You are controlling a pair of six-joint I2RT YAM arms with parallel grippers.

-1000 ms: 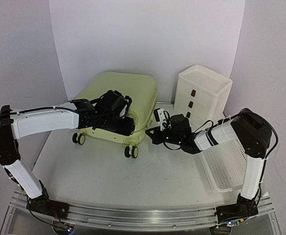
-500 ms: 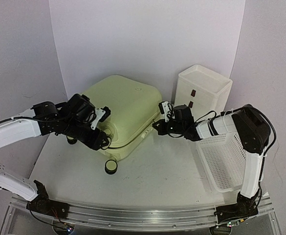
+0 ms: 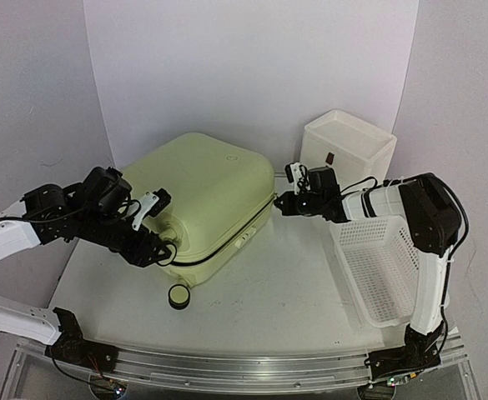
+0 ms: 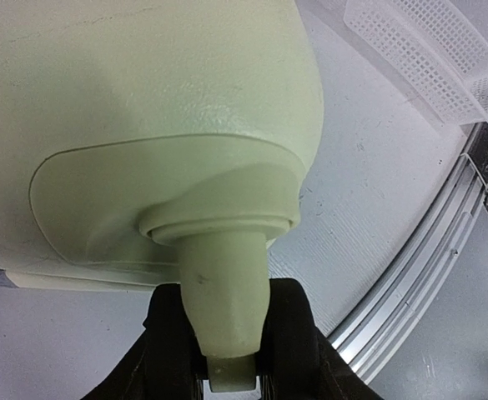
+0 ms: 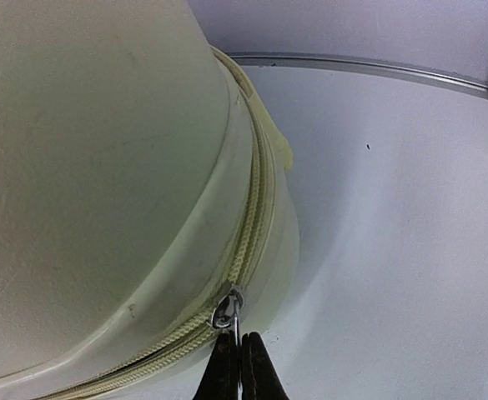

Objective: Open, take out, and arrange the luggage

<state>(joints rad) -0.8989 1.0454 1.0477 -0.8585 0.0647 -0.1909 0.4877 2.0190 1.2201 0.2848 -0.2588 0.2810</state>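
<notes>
**Gripping luggage (image 3: 214, 187) at caster stem (image 4: 225, 292) and zipper pull (image 5: 227, 317)**

Right gripper (image 5: 237, 354) jaws are pressed together, pinching the pull at bottom centre of the right wrist view. Left gripper (image 4: 227, 346) jaws clamp the stem from both sides, at the bottom edge of the left wrist view. Luggage sits centre-left in the overhead frame on the table (image 3: 277, 292), with the mesh basket (image 3: 385, 275) at lower right.

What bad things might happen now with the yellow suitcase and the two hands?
The right hand pinches only the tiny zipper pull with its tips, so it might slip off. The left hand grips just one wheel leg, so the luggage could twist or slide when the zipper is tugged.
</notes>
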